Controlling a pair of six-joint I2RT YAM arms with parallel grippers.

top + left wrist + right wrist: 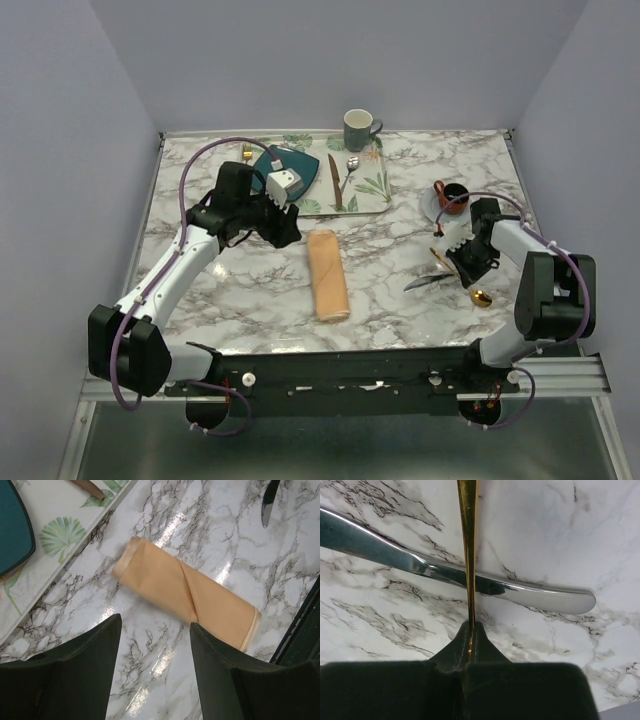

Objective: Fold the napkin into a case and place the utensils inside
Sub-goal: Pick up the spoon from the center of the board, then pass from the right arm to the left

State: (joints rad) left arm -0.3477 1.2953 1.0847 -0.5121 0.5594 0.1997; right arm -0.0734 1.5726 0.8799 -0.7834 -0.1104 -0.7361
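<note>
While right gripper [470,632] pinches the spoon [468,530] handle crossing over the knife [530,594], right of the folded napkin [327,274] at centre, and left gripper [155,625] hangs spread, lift straight up so the knife isn't dragged.

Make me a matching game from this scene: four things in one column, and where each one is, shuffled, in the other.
Things:
1. napkin
2. spoon
3. knife
4. plate

Places:
A. on the leafy tray
B. pinched in the right gripper
C. flat on the table, beneath the spoon's handle
D. folded long, mid-table

Pairs: 1-D, 2-B, 3-C, 4-A.
</note>
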